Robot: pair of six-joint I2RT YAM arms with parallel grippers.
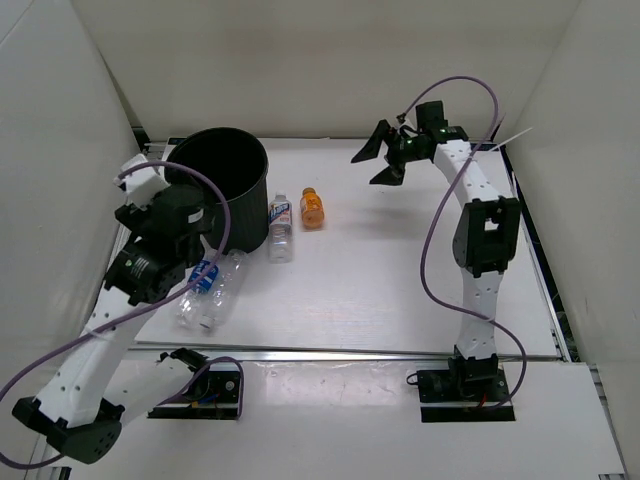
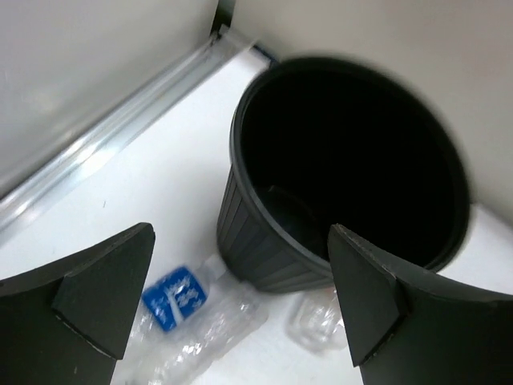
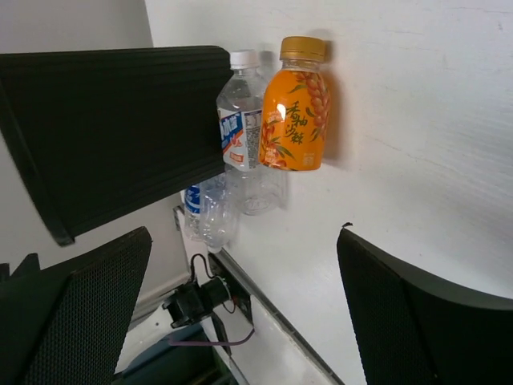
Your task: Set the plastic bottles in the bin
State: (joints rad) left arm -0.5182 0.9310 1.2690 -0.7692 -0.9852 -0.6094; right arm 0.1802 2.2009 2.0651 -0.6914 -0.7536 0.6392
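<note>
The black ribbed bin [image 1: 225, 175] stands upright at the table's back left; its dark inside fills the upper right of the left wrist view [image 2: 264, 249]. Two clear bottles, one blue-labelled, lie side by side in front of it. A clear white-labelled bottle [image 1: 281, 228] and a short orange bottle [image 1: 312, 208] lie just right of the bin. My left gripper [image 1: 195, 215] hangs open over the blue-labelled bottle [image 2: 188, 321] beside the bin wall, holding nothing. My right gripper [image 1: 372, 160] is raised at the back right, open and empty, facing the orange bottle [image 3: 295, 104].
White enclosure walls close in on the left, back and right. An aluminium rail [image 1: 350, 352] runs along the table's near edge, and another [image 2: 120, 128] runs along the left wall. Purple cables [image 1: 440, 250] loop off both arms.
</note>
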